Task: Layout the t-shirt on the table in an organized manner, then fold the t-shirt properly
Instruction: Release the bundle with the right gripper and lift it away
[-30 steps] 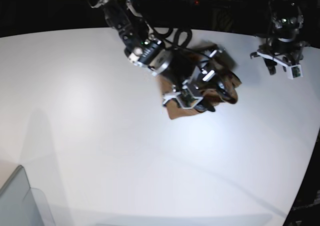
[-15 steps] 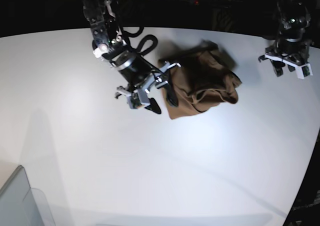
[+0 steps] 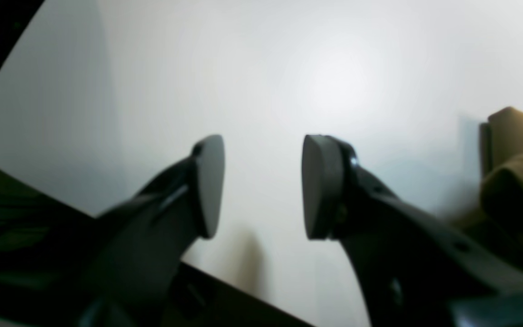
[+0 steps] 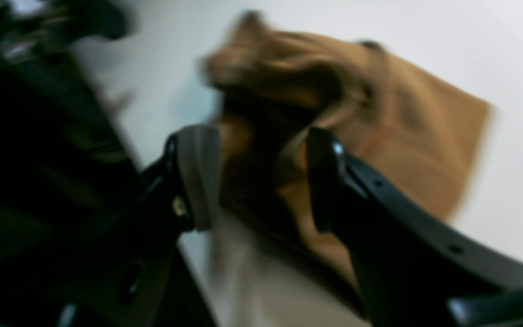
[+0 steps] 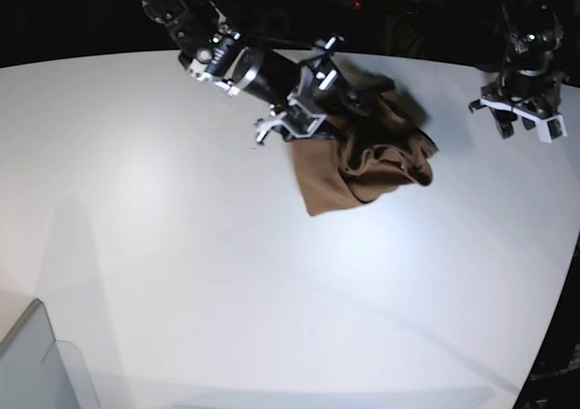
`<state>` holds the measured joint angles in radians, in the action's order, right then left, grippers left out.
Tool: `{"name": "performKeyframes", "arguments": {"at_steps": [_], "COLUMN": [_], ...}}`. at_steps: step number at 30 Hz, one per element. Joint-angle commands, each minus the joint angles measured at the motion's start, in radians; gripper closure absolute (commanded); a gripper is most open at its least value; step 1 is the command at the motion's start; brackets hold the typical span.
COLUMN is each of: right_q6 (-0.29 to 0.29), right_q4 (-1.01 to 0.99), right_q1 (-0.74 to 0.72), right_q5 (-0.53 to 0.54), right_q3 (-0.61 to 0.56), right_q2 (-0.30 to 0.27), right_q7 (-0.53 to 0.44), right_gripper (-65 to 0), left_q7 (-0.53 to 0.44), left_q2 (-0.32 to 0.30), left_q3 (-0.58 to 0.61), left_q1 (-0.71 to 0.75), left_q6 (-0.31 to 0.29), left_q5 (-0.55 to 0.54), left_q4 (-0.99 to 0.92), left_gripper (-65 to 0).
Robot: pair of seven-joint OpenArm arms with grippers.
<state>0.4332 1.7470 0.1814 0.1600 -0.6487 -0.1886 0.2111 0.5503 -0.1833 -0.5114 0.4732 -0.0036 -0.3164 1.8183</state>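
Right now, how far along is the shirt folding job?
Early stage. Done: nothing yet; the t-shirt lies in a crumpled heap on the table, not spread out. In hand: the right tool is open over the bunched cloth, with nothing gripped as far as the blurred view shows, and the left tool hangs open beside the shirt. Left: flattening the shirt, then every fold.

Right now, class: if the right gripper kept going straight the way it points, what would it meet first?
Most likely the t-shirt: the right gripper is open with crumpled cloth directly ahead, though blur leaves depth unclear.
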Motion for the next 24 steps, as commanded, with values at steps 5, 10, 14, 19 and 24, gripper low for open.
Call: {"name": "performKeyframes", "arguments": {"at_steps": [5, 10, 14, 19, 24], "right_q6": [0.031, -0.064, -0.075, -0.076, -0.076], "right_q4": [0.041, 0.043, 0.038, -0.028, -0.131], "right_q1": [-0.010, 0.011, -0.006, -0.072, -0.115], "right_q5": [0.014, 0.016, 0.013, 0.010, 0.010], "right_q3": [0.014, 0.165, 0.243, 0.267, 0.171], "right_q2": [0.004, 0.064, 0.110, 0.146, 0.154], "right_q7": [-0.034, -0.034, -0.028, 0.031, 0.038], "right_gripper": [-30.9, -30.9, -30.9, -30.9, -30.9], "left_q7": [-0.023, -0.022, -0.022, -0.002, 0.063], "left_q2": [-0.038, -0.041, -0.040, -0.031, -0.032], "left_q3": [-0.076, -0.184, -0.237, -0.284, -0.286], "left_q1": [0.005, 0.009, 0.009, 0.009, 0.002], "left_q6": [0.003, 0.003, -0.083, -0.194, -0.207], "left_q5": [-0.030, -0.094, -0.099, -0.094, -0.094], "left_q4": [0.022, 0.021, 0.014, 0.014, 0.014], "left_gripper": [-27.6, -27.6, -27.6, -27.3, -27.3]}}
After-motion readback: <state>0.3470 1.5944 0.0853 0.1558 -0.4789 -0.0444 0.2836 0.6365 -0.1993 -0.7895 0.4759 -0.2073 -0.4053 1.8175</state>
